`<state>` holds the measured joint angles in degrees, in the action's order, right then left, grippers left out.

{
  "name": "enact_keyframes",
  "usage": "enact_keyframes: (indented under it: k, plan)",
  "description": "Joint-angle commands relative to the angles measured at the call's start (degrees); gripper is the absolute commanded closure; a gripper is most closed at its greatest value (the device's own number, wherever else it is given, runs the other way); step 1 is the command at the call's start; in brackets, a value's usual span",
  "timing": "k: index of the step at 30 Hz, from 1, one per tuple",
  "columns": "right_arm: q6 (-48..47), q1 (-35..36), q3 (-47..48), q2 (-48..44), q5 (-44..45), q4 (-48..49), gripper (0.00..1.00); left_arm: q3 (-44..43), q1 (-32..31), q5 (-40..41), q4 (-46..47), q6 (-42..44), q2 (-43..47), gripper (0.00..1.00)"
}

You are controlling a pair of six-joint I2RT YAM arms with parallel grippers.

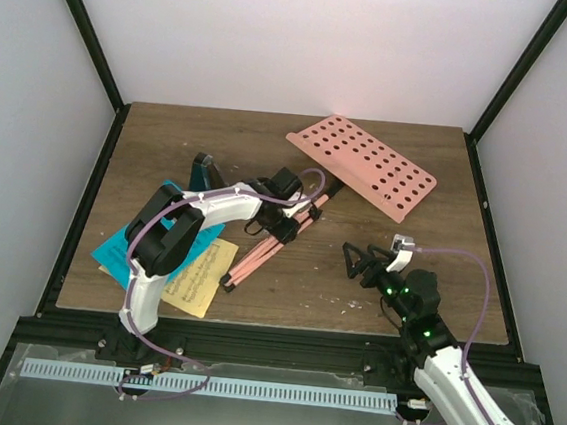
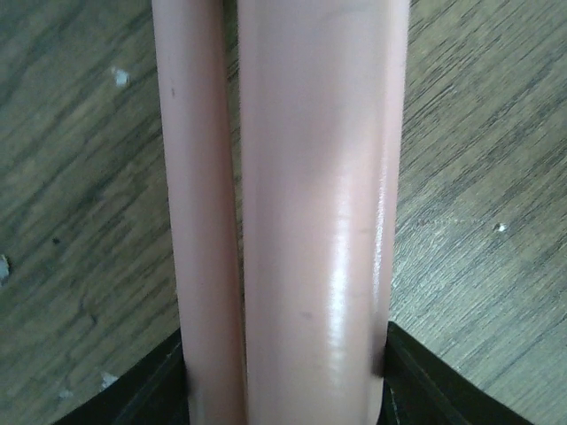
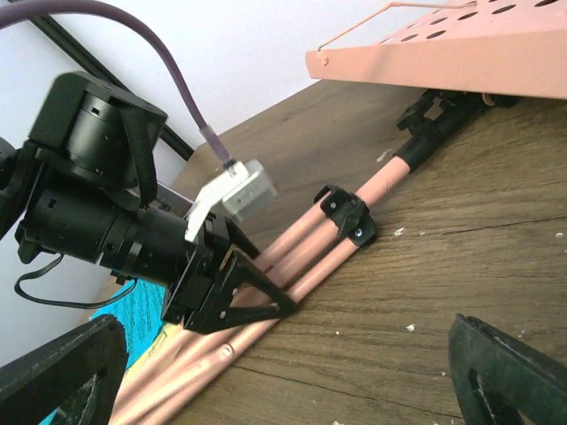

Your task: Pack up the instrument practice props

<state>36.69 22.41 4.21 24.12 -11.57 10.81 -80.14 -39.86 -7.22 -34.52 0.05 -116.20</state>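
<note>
Music stand point(image 1: 255, 258) legs clenched in outstretched left claw point(image 1: 280, 228) — right claw point(image 1: 356, 263) splayed, hovering low

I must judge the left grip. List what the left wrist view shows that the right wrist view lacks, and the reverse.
Left wrist only: two pink legs seen close, wedged between the black fingers of the left gripper. Right wrist only: that gripper seen from outside, shut on the legs; the punched desk; a black joint on the legs; a cyan page; the right gripper, open and holding nothing. Both: the legs and the wood table.
</note>
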Motion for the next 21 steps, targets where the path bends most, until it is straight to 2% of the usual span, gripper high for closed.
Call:
enact_keyframes:
  k: [1,7,11,14,17,19,21]
  plan:
    - [-1.02,-0.07,3.12,-0.48,3.06,-0.41,0.0,-1.81,0.23,0.57,13.07,1.83,1.94,0.41]
    - [-4.18,-0.09,6.11,1.7,2.78,-2.05,0.0,-1.25,0.24,-0.7,13.03,1.17,2.58,0.34]
    - [-8.24,-0.05,12.19,4.9,1.67,-3.01,0.0,-2.6,0.3,-5.17,12.5,0.2,6.82,0.26]
    - [-11.86,-0.08,21.24,11.54,1.24,-5.71,0.0,-6.75,0.22,-10.07,11.01,-0.48,12.06,0.19]
    - [-15.0,-1.07,34.16,22.59,1.23,-13.09,0.0,-13.19,1.43,-13.82,8.0,-0.36,15.85,0.12]
    - [-16.18,-4.07,42.99,29.73,-1.63,-17.79,0.0,-17.41,4.63,-16.8,5.39,-1.03,16.81,0.1]
    - [-16.91,-9.63,48.72,35.15,-8.3,-20.28,0.0,-19.67,9.97,-17.79,3.32,-1.17,18.03,0.1]
